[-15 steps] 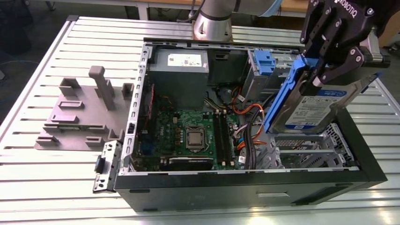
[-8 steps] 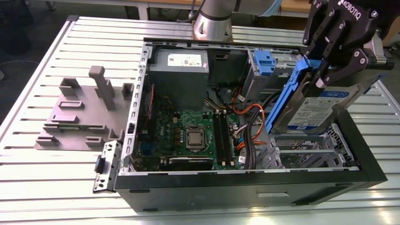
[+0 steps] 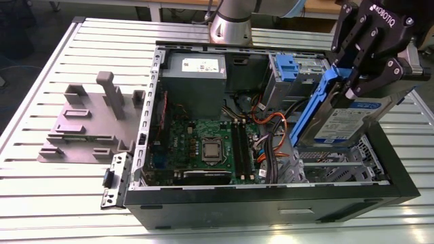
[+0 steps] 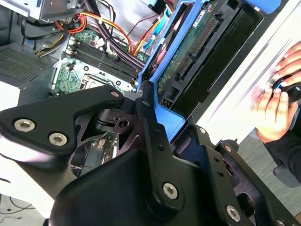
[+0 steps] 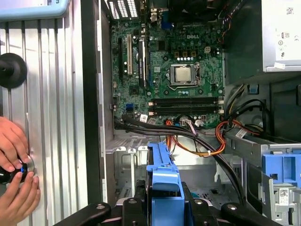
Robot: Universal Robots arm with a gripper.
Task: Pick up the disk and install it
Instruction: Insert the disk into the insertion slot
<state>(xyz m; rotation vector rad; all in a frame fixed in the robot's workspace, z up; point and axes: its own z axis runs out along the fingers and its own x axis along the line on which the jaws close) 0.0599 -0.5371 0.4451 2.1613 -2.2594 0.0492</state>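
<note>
Ribbed silver metal makes up the desk [image 3: 40, 203], and on it lies a black computer case [image 3: 271, 208] with its side open, so the inside faces up. Beside the case, toward the exterior view's left, sits a grey plastic holder [image 3: 88, 122] with upright posts, just apart from the case wall. Within the case a green circuit board [image 3: 203, 142] covers the floor, a grey power box [image 3: 196, 71] lies at its far end, and orange and black cables [image 3: 271, 119] run between the board and the drive bays. A blue plastic bracket [image 3: 288, 68] sits in a bay at the far corner. The arm [image 3: 230, 20] rises behind the case, and its black jaws come down at the exterior view's right, closed on the disk [image 3: 352, 119] by its blue frame. The disk is off the desk, tilted steeply on edge over the case's corner nearest the exterior view's right, with its lower end down among the perforated metal bays and its white-and-blue label turned toward the exterior camera. In the second wrist view the disk's green underside [image 4: 197, 47] and connector edge show inside the blue frame, clamped between the black fingers; in the first wrist view the frame [image 5: 163, 174] stands up between the jaws — pointing toward the board. A person's hands [image 4: 275, 113] rest on the desk outside the case wall, cupped around a small black round thing with a blue light [image 5: 14, 174], and a black round knob [image 5: 11, 70] sits on the desk near them.
</note>
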